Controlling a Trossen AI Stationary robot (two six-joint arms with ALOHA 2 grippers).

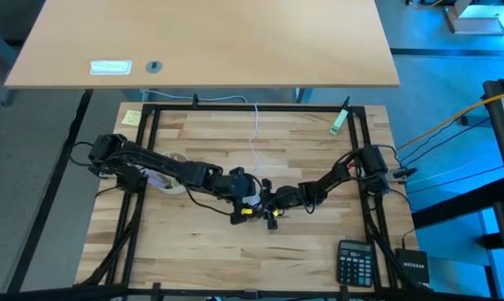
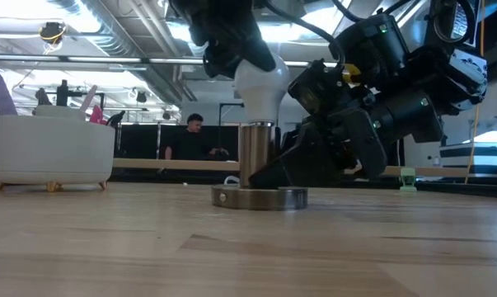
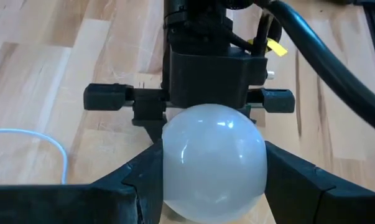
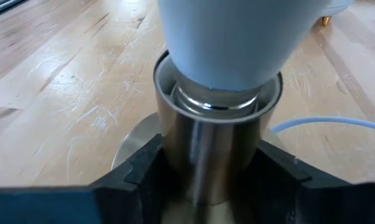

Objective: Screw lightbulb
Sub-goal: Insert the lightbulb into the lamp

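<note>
Centre of the low frame, the lightbulb (image 2: 260, 82) stands upright with its base entering the socket (image 2: 259, 157). The left gripper (image 3: 212, 171) has its fingers clamped on the bulb to twist it; the right gripper (image 4: 206, 168) squeezes the socket barrel, steadying it. Bare bench (image 1: 201, 251) surrounds them, its edges well apart.

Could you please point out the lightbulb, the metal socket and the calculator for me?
lightbulb (image 3: 213, 158), left wrist view, on its rounded white glass.
socket (image 4: 213, 149), right wrist view, on its shiny metal barrel.
calculator (image 1: 355, 262), high view, on its keypad.
</note>
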